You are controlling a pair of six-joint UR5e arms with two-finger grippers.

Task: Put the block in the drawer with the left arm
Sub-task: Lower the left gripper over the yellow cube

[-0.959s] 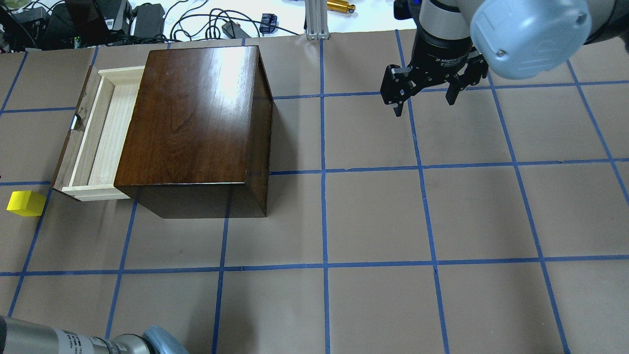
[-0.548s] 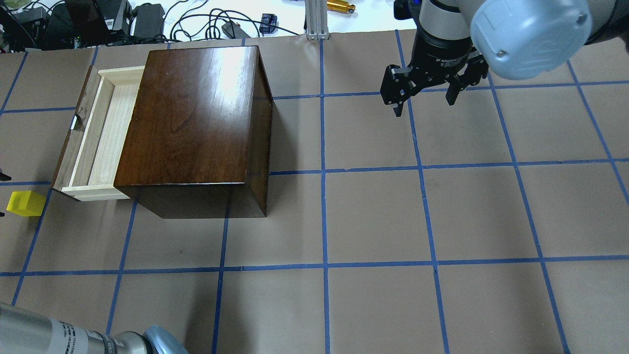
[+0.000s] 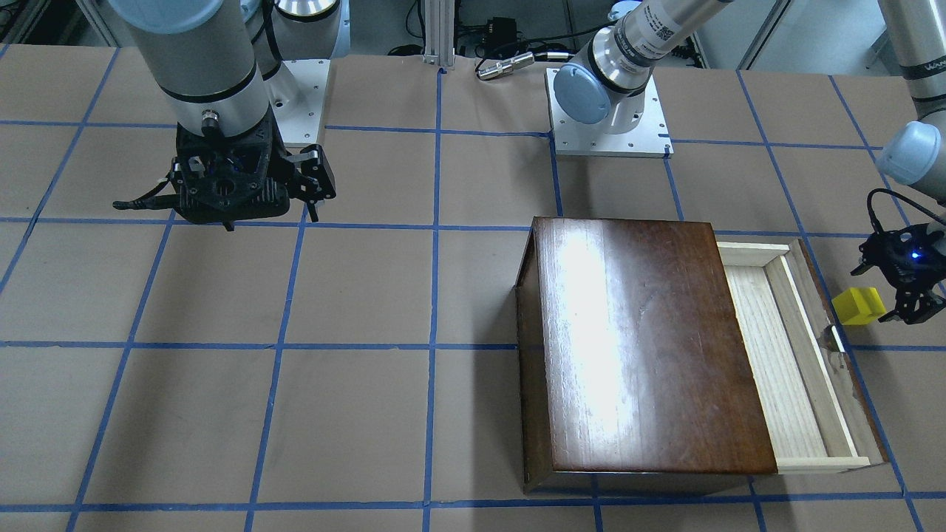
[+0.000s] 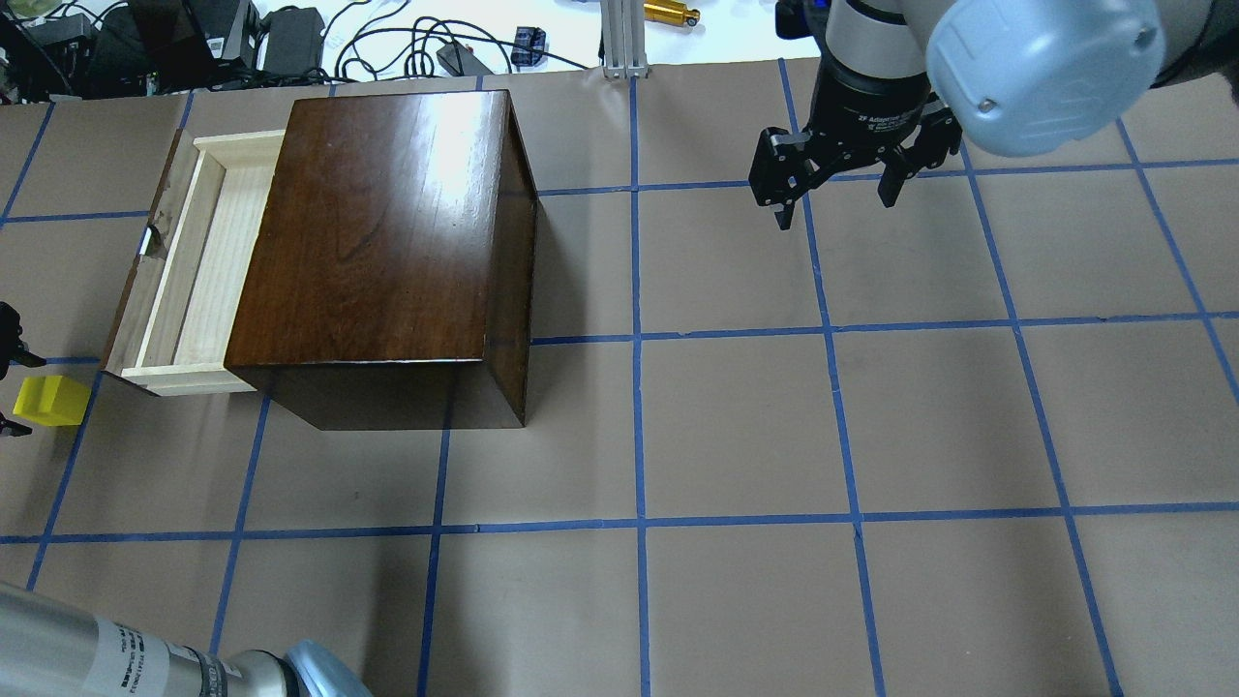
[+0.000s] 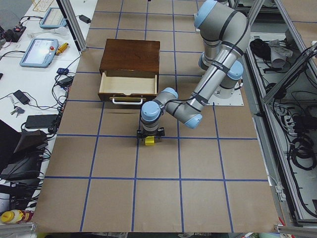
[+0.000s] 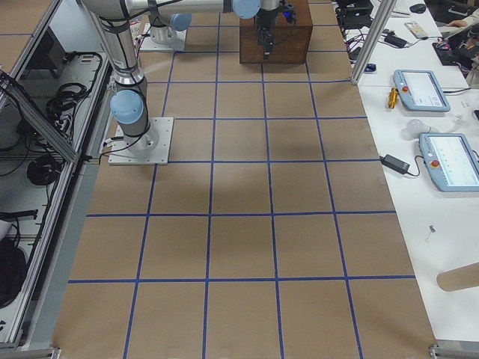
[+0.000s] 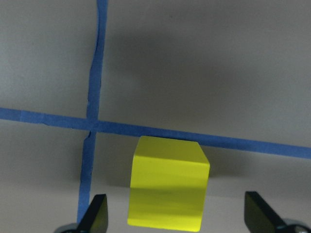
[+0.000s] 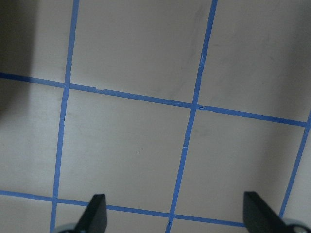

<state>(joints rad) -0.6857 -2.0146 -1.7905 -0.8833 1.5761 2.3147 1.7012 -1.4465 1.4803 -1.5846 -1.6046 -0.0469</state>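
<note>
The yellow block (image 4: 50,400) lies on the table just off the near corner of the open drawer (image 4: 208,257) of the dark brown box (image 4: 387,242). My left gripper (image 4: 8,392) is open and down at the block. Its fingers (image 7: 95,216) stand on either side of the block (image 7: 167,184) with a gap on each side. The front-facing view shows the left gripper (image 3: 903,295) beside the block (image 3: 859,305). The drawer (image 3: 776,355) is empty. My right gripper (image 4: 837,208) is open and empty, far off over bare table.
The box (image 3: 643,347) stands on the left half of the table, its drawer pulled out towards the table's left end. Blue tape lines grid the brown table (image 4: 736,426). Cables and gear lie beyond the far edge (image 4: 387,39).
My left gripper's fingertips have come into the overhead view at the left edge, on either side of the block. The block and the right arm have not moved.
</note>
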